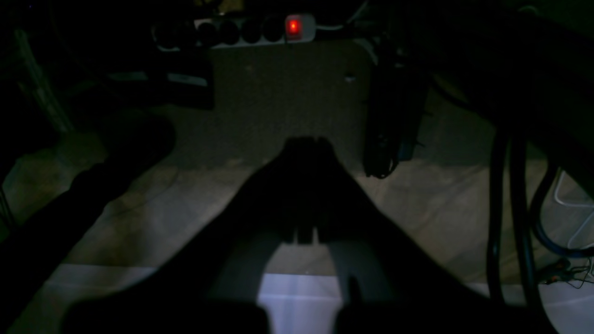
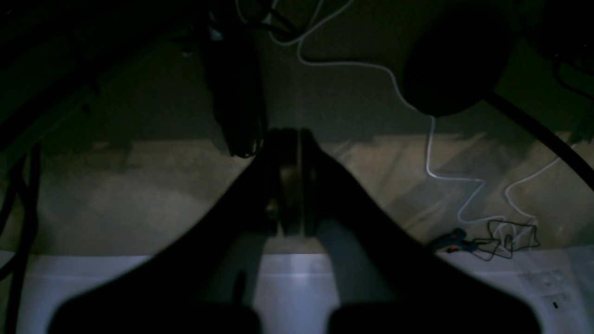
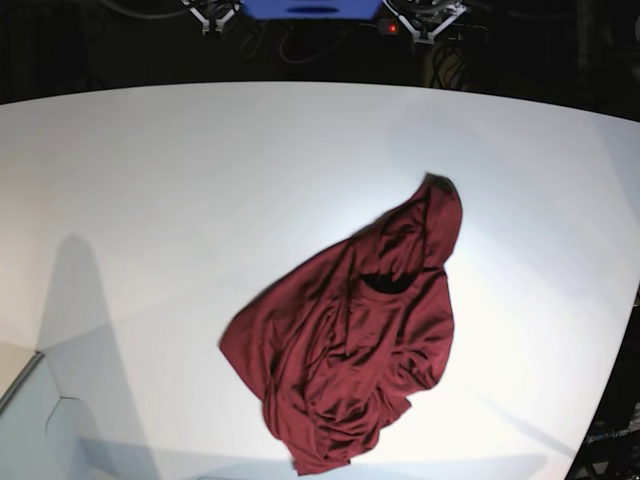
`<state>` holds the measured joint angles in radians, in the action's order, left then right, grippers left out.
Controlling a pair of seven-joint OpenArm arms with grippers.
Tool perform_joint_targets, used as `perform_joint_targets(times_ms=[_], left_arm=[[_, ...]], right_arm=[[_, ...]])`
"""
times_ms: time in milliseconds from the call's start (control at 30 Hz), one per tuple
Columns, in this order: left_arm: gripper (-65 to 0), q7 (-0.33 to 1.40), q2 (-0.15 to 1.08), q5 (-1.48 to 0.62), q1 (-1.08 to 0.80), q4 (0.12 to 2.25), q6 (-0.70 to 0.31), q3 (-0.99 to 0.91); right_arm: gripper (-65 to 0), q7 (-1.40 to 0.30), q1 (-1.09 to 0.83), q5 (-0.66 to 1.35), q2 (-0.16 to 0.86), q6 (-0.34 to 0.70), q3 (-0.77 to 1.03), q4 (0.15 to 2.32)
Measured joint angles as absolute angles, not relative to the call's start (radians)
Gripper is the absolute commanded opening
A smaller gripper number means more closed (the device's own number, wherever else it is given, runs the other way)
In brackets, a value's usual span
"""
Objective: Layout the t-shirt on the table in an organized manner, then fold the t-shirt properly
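The dark red t-shirt [image 3: 350,340] lies crumpled in a loose heap on the white table [image 3: 200,200], right of the middle and toward the near edge, with its dark neckline facing up. Both arms show at the top edge of the base view. My left gripper [image 1: 307,141] appears in the left wrist view as a dark shape with its fingers pressed together over a dim floor. My right gripper [image 2: 291,134] is likewise shut and holds nothing. No shirt shows in either wrist view.
A power strip with a lit red switch [image 1: 293,27] and black cables [image 1: 506,208] lie on the floor. A white cord [image 2: 431,139] snakes across the floor in the right wrist view. The table's curved edge [image 3: 615,400] runs well away from the shirt on the right.
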<state>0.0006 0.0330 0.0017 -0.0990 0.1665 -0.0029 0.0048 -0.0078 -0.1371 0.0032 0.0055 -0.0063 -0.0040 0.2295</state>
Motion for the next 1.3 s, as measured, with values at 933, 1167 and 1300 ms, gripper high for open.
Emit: perform_joint_targets(times_ms=[933,1167,1300], left_arm=[[-65.0,0.001,0.041,0.002,-0.1,0.167,-0.002,0.005],[-65.0,-0.004,0.042,0.001,-0.112,0.17,-0.002,0.005],[-65.0,-0.008,0.057,0.001,-0.188,0.274,-0.003,0.007]], right_arm=[[-65.0,-0.007,-0.145,0.003,0.006,-0.004,-0.004,0.229],[-65.0,0.0,-0.168,0.003,0.005,-0.004,-0.004,0.251],[-65.0,-0.003,-0.28,0.003,0.006,-0.004,-0.004,0.435]])
